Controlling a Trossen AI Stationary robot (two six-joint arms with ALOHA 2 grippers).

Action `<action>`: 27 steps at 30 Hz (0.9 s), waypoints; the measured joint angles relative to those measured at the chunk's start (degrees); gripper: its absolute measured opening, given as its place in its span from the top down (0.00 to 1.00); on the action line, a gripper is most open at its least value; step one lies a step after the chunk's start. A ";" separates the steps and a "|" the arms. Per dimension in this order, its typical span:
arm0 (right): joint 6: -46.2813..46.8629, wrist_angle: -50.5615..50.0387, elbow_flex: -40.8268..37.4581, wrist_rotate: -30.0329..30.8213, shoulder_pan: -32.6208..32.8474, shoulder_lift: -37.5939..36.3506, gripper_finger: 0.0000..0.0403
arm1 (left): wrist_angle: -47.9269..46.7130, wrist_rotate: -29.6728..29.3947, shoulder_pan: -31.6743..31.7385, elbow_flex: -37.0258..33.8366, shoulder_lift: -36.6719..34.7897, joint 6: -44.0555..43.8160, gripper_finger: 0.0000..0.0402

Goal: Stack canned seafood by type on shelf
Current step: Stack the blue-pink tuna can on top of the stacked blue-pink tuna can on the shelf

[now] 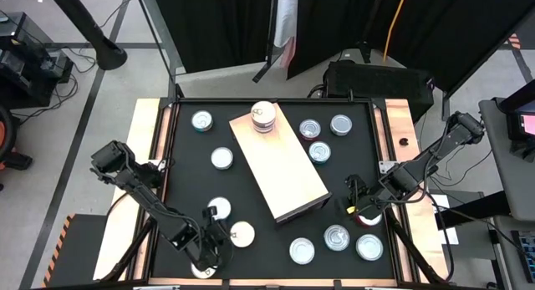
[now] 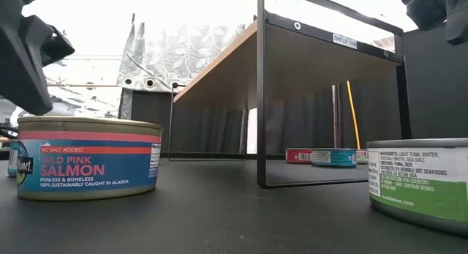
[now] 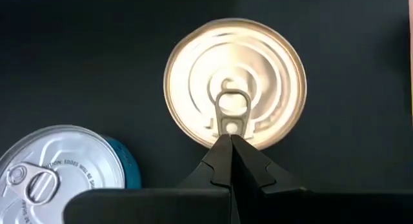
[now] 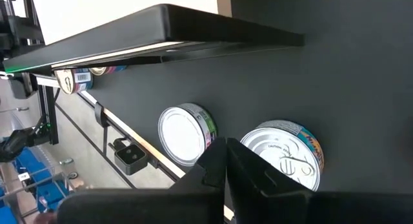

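The left gripper [image 3: 230, 143], fingers clenched on nothing, points down just over a gold-topped tin [image 3: 234, 82]; a blue-sided tin [image 3: 61, 166] sits beside it.

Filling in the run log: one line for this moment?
left gripper: shut, over gold-topped tin | right gripper: shut, empty, near shelf corner | shelf: one stack of tins

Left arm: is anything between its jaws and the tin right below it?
Nothing visible. The left gripper, jaws shut, hangs over the near edge of a gold-topped tin. A second tin sits apart to one side, not in the path.
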 joint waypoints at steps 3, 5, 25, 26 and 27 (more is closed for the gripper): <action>-0.08 0.02 0.00 -0.04 0.02 0.00 0.99 | 0.27 0.02 0.04 -0.33 -0.02 -0.17 1.00; -0.42 0.02 0.00 -0.07 0.02 0.00 0.99 | 0.24 0.00 0.00 -0.55 0.10 -0.20 1.00; -1.54 -0.07 0.00 -0.28 0.01 0.00 0.99 | -4.15 6.64 -1.20 -0.70 4.01 -4.71 1.00; -1.54 -0.07 0.00 -0.29 0.01 0.02 0.99 | -3.98 6.61 -1.20 -0.27 3.38 -4.69 1.00; -1.54 -0.09 0.00 -0.30 0.02 0.02 0.99 | -3.61 6.44 -1.18 0.22 2.41 -4.69 1.00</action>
